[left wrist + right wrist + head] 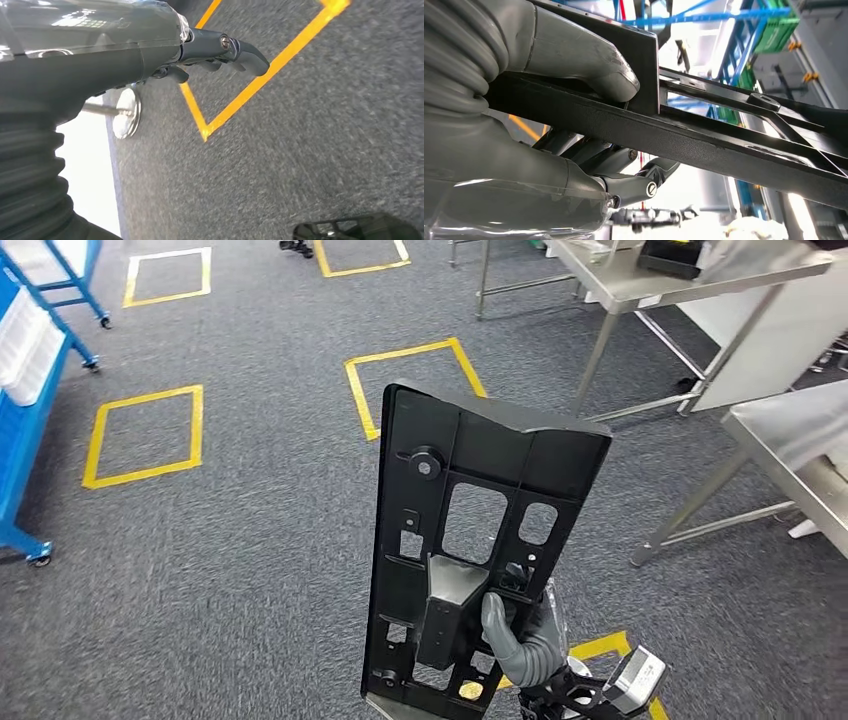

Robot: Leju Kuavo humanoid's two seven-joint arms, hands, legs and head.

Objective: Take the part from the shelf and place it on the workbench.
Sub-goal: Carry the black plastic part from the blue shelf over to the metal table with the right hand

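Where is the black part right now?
In the head view the black part stands upright at lower centre, gripped near its lower end by the right hand, above grey carpet, with the steel workbench off to its right.

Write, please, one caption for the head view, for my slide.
The right hand holds a black part upright above grey carpet, with metal workbenches at the right.

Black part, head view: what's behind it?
Behind the black part lie grey carpet and a yellow floor square, partly covered. The right hand grips it; most fingers are hidden.
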